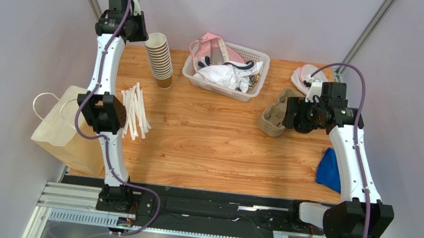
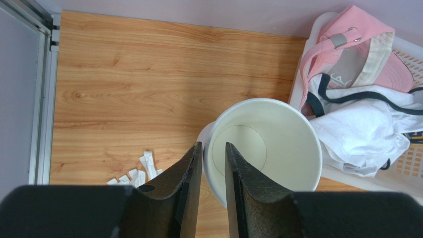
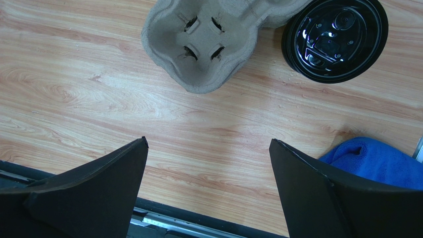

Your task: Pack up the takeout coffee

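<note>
From the overhead camera I see the left gripper (image 1: 142,32) reaching far across the table (image 1: 211,148) to the stack of lidless brown paper cups (image 1: 160,60), which leans just left of a white basket (image 1: 259,80) of cloth items. White wrapped sticks (image 1: 135,110) lie beside the left arm, and a paper bag (image 1: 61,131) sits off the table's left edge. The right gripper (image 1: 292,112) hangs over a pulp cup carrier (image 1: 271,118), with a blue cloth (image 1: 329,168) nearer the arm's base. On the left wrist feed, my fingers (image 2: 191,173) stand with only a narrow gap, one outside and one inside the rim of the top cup (image 2: 278,144). That cup is white inside and has no lid. I cannot tell whether the fingers actually pinch the wall. A pink cap (image 2: 357,29) and a white garment (image 2: 362,134) fill the basket just to the right. On the right wrist feed the jaws are spread wide and hold nothing, hovering above bare wood. The carrier (image 3: 198,44) lies ahead, and a round glossy black lid (image 3: 335,37) touches its right side. As for the takeout coffee, I cannot place it. That lid is seen from straight above, so I cannot tell whether a kraft cup stands beneath it.
</note>
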`<state>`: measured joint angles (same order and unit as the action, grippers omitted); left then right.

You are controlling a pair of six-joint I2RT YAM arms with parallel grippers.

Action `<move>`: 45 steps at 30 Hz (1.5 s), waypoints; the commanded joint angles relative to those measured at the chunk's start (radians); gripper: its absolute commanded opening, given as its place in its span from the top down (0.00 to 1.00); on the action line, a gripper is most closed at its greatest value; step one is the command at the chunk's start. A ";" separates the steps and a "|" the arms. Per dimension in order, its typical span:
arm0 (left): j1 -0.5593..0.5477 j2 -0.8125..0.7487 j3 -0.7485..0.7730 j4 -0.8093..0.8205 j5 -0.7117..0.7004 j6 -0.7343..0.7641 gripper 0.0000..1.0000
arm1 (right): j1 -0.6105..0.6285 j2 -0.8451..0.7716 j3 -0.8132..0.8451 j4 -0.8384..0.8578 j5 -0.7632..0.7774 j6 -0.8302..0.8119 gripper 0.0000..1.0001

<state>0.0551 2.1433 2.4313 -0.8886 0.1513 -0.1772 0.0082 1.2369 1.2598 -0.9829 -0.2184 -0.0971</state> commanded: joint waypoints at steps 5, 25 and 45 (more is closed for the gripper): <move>0.005 0.017 -0.015 0.022 -0.007 -0.013 0.69 | 0.003 0.003 0.001 0.023 -0.004 -0.013 0.00; 0.009 -0.062 0.032 -0.013 0.034 -0.048 1.00 | 0.003 0.006 -0.005 0.013 -0.024 -0.013 0.00; 0.017 -0.080 0.051 -0.016 0.047 -0.062 1.00 | 0.003 0.013 -0.002 0.009 -0.039 -0.015 0.00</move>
<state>0.0677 2.1414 2.4493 -0.9150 0.1829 -0.2230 0.0082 1.2472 1.2568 -0.9836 -0.2447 -0.1024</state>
